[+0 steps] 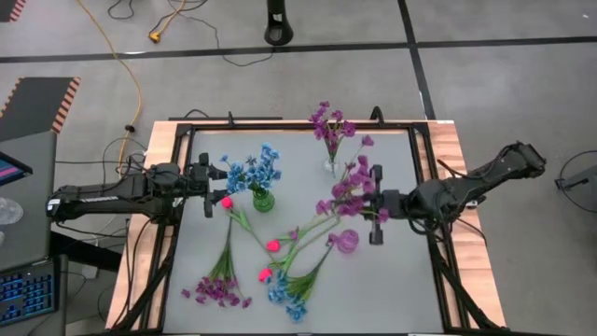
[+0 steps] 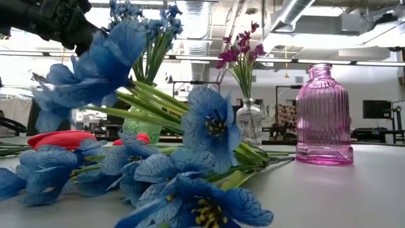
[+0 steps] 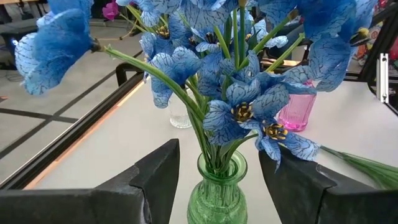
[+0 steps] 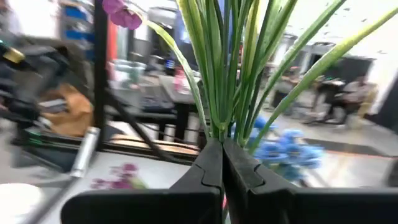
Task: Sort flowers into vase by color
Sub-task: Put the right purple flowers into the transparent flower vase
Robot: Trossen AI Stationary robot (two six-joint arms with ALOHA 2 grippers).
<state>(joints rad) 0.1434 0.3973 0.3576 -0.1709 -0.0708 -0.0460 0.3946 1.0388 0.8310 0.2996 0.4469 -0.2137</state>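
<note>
My left gripper (image 1: pixel 216 177) (image 3: pixel 217 183) is open at the green glass vase (image 1: pixel 263 200) (image 3: pixel 217 196). That vase holds blue flowers (image 1: pixel 254 171), and one finger stands on either side of its neck with a gap to the glass. My right gripper (image 1: pixel 367 199) (image 4: pixel 222 163) is shut on a purple sprig (image 1: pixel 350 185), between the clear vase of purple flowers (image 1: pixel 331 166) and the pink vase (image 1: pixel 346 242). Pink-red buds (image 1: pixel 272 245), a purple sprig (image 1: pixel 220 290) and blue sprigs (image 1: pixel 289 297) lie flat on the table. My right gripper pinches the purple sprig's bundle of thin green stems (image 4: pixel 221 127) between its two fingers. The fingers come in about level from the table's right. The stems fan out beyond the fingertips and the purple blooms (image 1: pixel 347 187) stand off toward the left, above the table.
A black frame (image 1: pixel 280 126) rims the grey table top. Loose stems (image 1: pixel 312 229) cross the middle, between the green and pink vases. The near right part of the table (image 1: pixel 392 289) is bare. In the low view, blue blooms (image 2: pixel 190 171) fill the foreground.
</note>
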